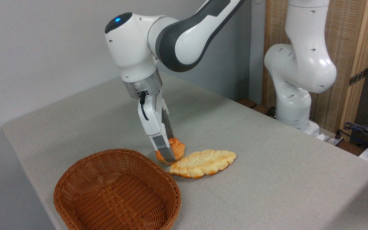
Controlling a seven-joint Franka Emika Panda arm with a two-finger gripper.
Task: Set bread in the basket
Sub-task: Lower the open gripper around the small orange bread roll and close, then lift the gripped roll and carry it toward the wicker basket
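A grey cloth-like tabletop [267, 179] is filling the scene, standing against a plain pale wall, with a woven-panel wooden screen [356, 64] rising behind the arm's base. The knotted bun [177, 149] is sitting on the table just beside the braided loaf [203, 163] and near the wicker basket [117, 191]. The gripper [168, 153] is reaching down around the bun; whether it is clenching cannot be told.

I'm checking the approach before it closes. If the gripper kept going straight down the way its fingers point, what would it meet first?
The gripper is already down at the bread, its near finger across the bun's front. Straight on, it would likely reach the table just beneath, close to the braided loaf; depth is unclear.
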